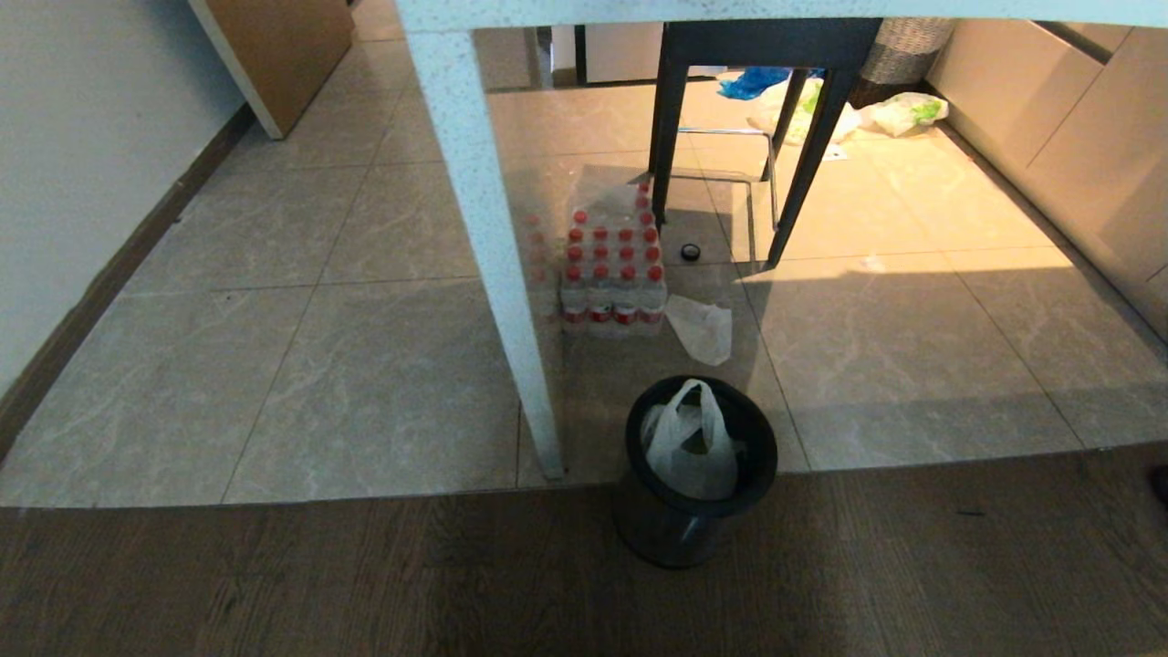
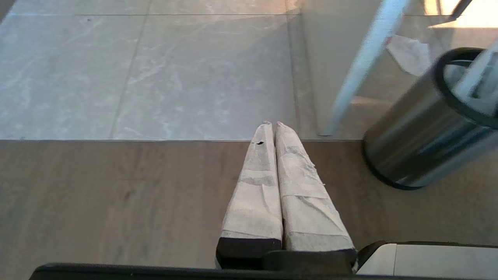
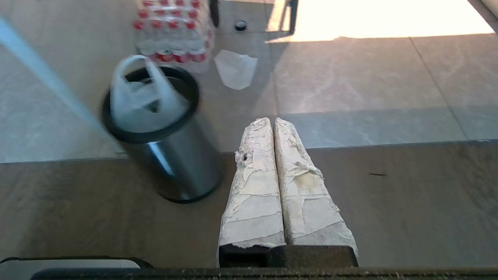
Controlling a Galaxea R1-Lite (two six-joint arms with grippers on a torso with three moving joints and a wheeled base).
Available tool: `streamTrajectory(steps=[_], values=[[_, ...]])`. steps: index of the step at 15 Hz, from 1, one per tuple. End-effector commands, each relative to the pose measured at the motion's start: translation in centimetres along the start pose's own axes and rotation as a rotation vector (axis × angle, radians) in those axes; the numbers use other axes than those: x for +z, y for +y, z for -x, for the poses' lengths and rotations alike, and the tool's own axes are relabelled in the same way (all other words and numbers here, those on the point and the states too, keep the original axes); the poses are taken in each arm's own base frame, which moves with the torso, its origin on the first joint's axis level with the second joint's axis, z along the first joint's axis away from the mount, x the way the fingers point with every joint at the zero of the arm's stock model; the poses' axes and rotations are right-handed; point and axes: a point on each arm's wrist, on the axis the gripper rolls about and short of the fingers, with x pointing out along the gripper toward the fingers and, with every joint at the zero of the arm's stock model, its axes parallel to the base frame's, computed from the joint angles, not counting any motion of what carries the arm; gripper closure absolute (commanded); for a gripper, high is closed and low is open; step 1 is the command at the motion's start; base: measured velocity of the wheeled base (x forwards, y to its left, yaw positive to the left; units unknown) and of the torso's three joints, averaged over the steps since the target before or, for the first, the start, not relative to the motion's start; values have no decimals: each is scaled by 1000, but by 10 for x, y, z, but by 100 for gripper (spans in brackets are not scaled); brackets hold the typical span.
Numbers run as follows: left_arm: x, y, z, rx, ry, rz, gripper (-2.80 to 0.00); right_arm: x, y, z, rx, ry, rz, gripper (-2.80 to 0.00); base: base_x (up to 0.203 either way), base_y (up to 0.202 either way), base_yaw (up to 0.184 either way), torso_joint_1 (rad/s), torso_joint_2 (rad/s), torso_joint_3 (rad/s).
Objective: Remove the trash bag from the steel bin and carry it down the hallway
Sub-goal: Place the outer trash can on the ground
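The steel bin (image 1: 680,529), round and shiny with a black rim, stands on the dark wood floor just by the tile edge. The translucent white trash bag (image 1: 691,447) sits inside it, one loop handle sticking up above the rim. In the right wrist view the steel bin (image 3: 175,163) and the trash bag (image 3: 136,97) lie off to one side of my right gripper (image 3: 271,121), which is shut and empty. My left gripper (image 2: 272,124) is shut and empty too, with the steel bin (image 2: 420,144) beside it. Neither arm shows in the head view.
A pale table leg (image 1: 497,265) stands right beside the bin. Behind it are a shrink-wrapped pack of red-capped bottles (image 1: 611,274), a small plain white bag (image 1: 701,328) on the tiles, dark chair legs (image 1: 812,155), and more bags (image 1: 903,111) near a grey woven basket (image 1: 903,50).
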Motion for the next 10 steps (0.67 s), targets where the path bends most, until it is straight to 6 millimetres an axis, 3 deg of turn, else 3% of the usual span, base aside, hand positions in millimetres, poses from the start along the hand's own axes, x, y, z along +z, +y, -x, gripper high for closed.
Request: streamTrajectory(steps=[1, 10], values=[[0, 0, 0, 0, 0, -1, 0, -11, 0, -2, 3, 39, 0, 0, 0, 195, -1, 0, 2, 5], [0, 0, 0, 0, 0, -1, 0, -11, 0, -2, 5, 37, -1, 0, 15, 189, 0, 2, 2, 1]])
